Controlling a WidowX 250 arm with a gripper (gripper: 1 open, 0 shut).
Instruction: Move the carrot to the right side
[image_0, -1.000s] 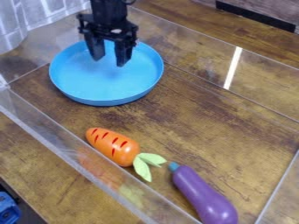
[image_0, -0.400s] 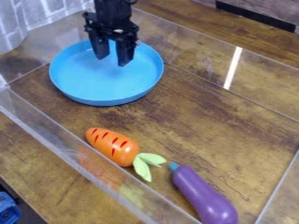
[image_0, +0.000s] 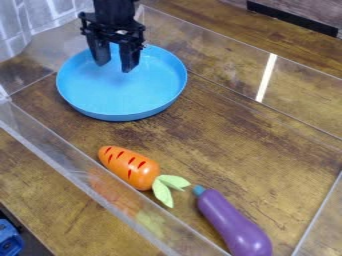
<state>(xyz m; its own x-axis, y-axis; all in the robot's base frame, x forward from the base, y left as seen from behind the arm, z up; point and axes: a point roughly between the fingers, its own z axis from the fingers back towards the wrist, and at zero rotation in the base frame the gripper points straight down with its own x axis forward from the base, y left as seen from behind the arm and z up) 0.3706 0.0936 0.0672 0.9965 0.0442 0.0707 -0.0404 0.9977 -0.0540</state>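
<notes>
The carrot (image_0: 131, 166) is small and orange with dark grooves, lying on the wooden table near the front, its light green leaves pointing right toward the eggplant. My gripper (image_0: 114, 62) hangs far behind it, over the back left part of the blue plate (image_0: 158, 95). Its dark fingers (image_0: 96, 58) are spread apart and hold nothing.
A purple toy eggplant (image_0: 233, 224) lies at the front right, just beyond the carrot's leaves. Clear acrylic walls (image_0: 54, 150) enclose the wooden table on the left, front and right. Bare wood lies to the right of the plate.
My gripper has moved left and slightly back over the plate, staying open. The carrot, eggplant and plate have not moved.
</notes>
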